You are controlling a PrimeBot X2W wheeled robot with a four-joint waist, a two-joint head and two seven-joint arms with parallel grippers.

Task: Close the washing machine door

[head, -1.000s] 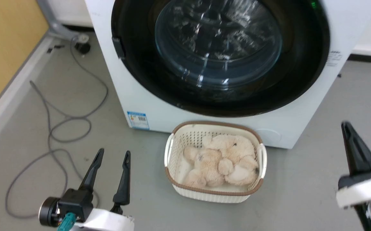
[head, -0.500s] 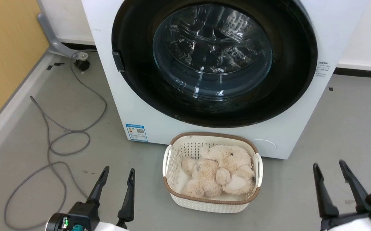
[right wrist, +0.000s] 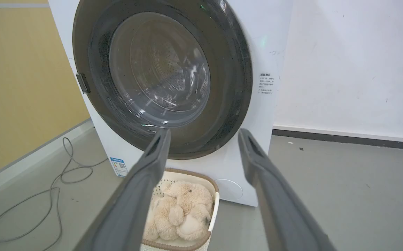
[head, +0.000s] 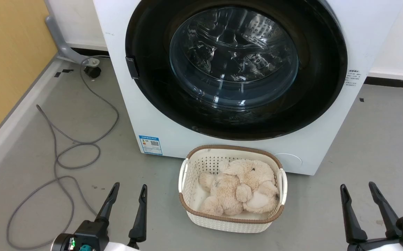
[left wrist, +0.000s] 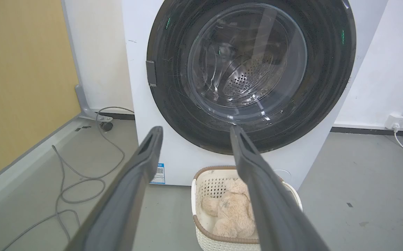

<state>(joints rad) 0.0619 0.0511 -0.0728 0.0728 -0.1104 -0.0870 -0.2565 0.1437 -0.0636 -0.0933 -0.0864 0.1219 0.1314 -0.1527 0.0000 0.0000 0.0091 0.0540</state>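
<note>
**Apparently shut: door flush, both arms parked low**

From my station, the washing machine door (head: pixel 236 66) lies flat against the front of the washing machine (head: pixel 159 118), with no gap along the black frame in either wrist view. I judge the closing step done, or nearly so (I cannot tell from here whether the latch has caught). The left gripper (head: pixel 130 185) and right gripper (head: pixel 357 185) both hover low over the floor, well apart from the door, fingers moderately spread and empty. Between them the basket (head: pixel 184 174) with its plush toy (head: pixel 239 188) sits just before the machine. If I pressed again, I would push on the frame, not the glass, reaching over the basket.
</note>
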